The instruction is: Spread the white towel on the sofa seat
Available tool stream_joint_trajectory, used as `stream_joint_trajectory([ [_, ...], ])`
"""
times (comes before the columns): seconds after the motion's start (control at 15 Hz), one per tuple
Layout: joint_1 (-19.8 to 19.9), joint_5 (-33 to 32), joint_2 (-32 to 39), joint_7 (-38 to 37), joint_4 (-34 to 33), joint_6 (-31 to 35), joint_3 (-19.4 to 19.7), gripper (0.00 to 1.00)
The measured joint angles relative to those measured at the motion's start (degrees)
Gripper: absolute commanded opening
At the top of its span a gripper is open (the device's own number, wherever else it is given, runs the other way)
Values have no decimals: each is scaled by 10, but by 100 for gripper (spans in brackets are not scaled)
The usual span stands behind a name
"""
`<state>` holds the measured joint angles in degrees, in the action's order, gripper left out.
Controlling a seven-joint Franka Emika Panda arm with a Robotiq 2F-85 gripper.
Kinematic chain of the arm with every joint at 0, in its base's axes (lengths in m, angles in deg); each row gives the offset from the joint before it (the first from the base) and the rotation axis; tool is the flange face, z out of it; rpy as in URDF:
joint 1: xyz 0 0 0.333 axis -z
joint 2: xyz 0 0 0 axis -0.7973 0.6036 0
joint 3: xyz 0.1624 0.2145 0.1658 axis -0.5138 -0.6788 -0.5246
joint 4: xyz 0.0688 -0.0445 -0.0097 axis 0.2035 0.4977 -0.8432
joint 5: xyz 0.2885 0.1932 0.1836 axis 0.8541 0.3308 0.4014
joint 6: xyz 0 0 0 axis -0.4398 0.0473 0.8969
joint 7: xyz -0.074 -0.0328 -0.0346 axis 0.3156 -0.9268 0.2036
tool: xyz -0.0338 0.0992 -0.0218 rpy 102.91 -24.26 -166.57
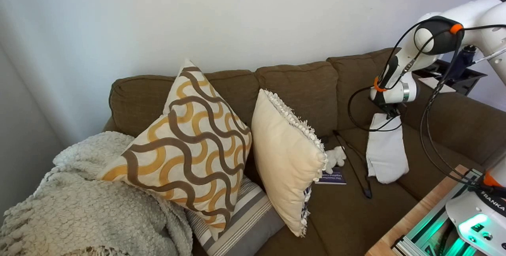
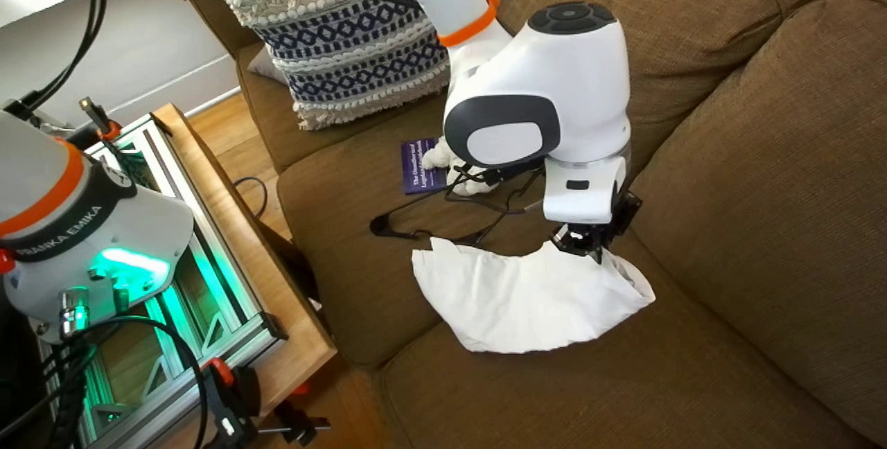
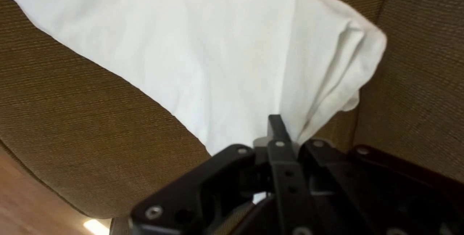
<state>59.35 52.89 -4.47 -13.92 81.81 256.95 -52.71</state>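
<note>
Sofa seat runs on openly past one long edge of the white towel, folded upon it; black hanger near the opposite edge. Gripper: jaws nearly together, apparently grasping the towel's end; contact partly hidden.

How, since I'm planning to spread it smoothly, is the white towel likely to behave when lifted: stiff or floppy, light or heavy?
The white towel will probably be floppy, as it curves and creases. It's likely light, since the cloth looks thin. Its layers might open unevenly: loose folds show at one end in the wrist view.
</note>
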Motion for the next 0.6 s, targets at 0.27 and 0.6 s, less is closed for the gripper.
stream_joint_trajectory([
  [0.27,0,1,6,-5,-2,17,-2,1],
  [0.6,-2,34,24,-57,-32,101,12,1],
])
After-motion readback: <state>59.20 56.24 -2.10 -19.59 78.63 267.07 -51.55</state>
